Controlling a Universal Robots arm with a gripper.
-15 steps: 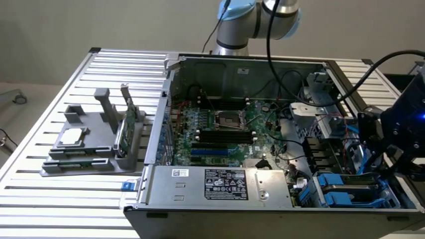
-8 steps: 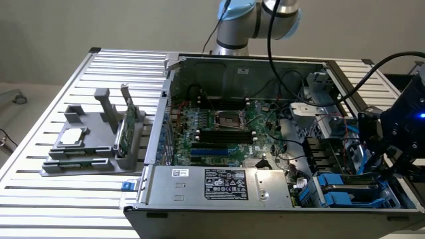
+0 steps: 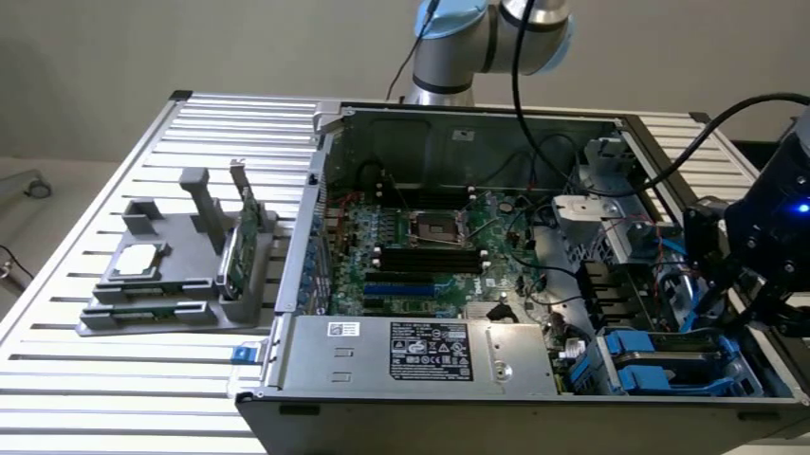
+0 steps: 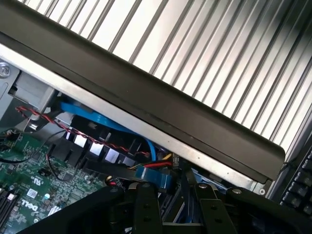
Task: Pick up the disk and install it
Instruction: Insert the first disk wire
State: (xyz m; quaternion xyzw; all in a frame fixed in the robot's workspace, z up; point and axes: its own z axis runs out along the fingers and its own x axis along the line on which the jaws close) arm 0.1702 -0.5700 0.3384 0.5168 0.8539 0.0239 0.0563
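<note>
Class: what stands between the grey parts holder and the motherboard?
The computer case's upright metal wall separates the grey parts holder from the motherboard, in the exterior view.

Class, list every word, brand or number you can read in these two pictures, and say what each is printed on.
"DELL": white print on the green circuit board, wrist view.
Black label on the power supply box: too small to read.
White sticker beside it: too small to read.

Plain grey wall (image 3: 190,47) behind ribbed alu. table (image 3: 76,379) (caster (image 3: 38,188) on floor (image 3: 32,226), ext. view's left).
</note>
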